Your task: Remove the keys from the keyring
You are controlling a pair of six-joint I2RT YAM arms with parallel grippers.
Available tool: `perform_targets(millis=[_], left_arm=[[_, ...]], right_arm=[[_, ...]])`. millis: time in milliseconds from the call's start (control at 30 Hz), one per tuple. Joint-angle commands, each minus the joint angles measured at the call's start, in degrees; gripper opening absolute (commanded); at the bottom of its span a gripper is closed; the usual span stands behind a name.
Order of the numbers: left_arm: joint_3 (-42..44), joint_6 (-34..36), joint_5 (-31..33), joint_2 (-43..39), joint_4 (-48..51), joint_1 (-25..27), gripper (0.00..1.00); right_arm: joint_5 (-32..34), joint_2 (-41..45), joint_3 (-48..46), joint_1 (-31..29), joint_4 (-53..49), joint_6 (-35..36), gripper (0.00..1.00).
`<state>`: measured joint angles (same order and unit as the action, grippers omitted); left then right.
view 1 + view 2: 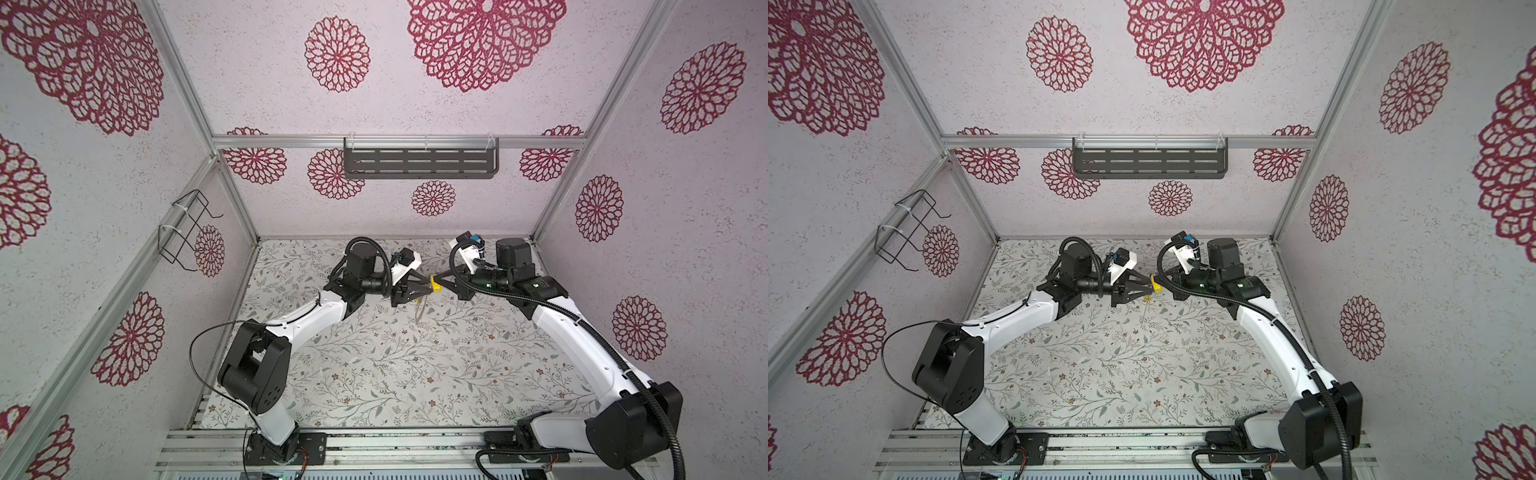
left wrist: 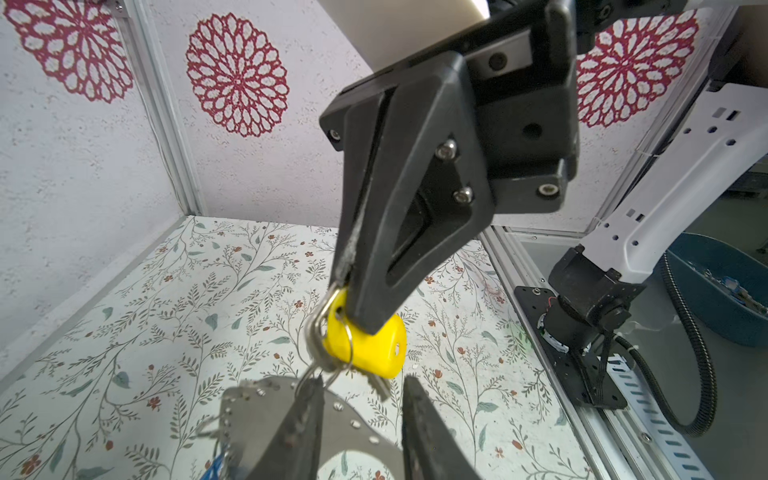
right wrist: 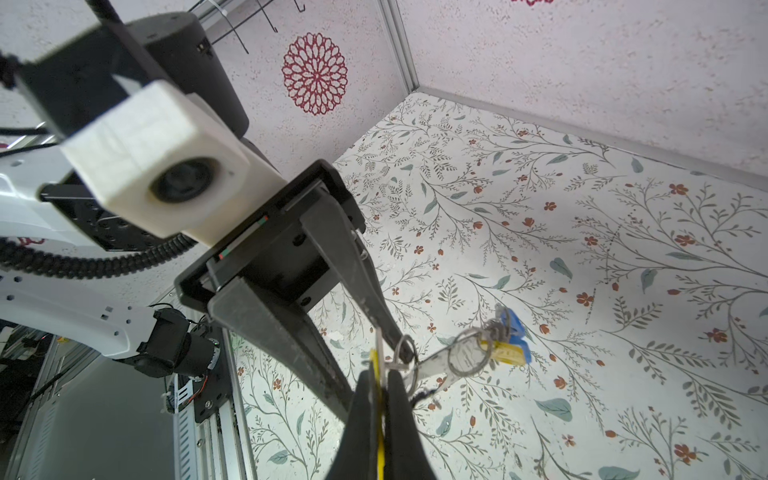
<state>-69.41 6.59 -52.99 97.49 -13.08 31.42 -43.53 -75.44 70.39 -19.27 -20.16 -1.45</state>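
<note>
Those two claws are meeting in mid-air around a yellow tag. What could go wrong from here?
The right gripper pinches only the yellow tag, and the keyring with the other tags hangs from it above the table; a slip would likely drop the bunch.
The left gripper sits very close by at the small metal loop; the two could bump or snag.
</note>
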Motion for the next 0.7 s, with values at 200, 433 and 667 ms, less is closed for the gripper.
perform_targets(millis=[200,433,667], left_arm=[[-1.5,2.9,1.0,-0.1,0.6,-0.3,0.28],[-1.5,6.2,0.4,-4.1,7.3,-2.7,0.3],[-2.3,7.3,-0.2,-4.8,8.7,-6.0,0.31]], right_arm=[[-2.5,1.8,2.6,0.3,-0.7,2.1,0.0],[-2.5,1.4,3.3,0.3,-1.9,2.9,0.0],[-2.9,0.9,4.0,0.3,-2.9,3.3,0.0]])
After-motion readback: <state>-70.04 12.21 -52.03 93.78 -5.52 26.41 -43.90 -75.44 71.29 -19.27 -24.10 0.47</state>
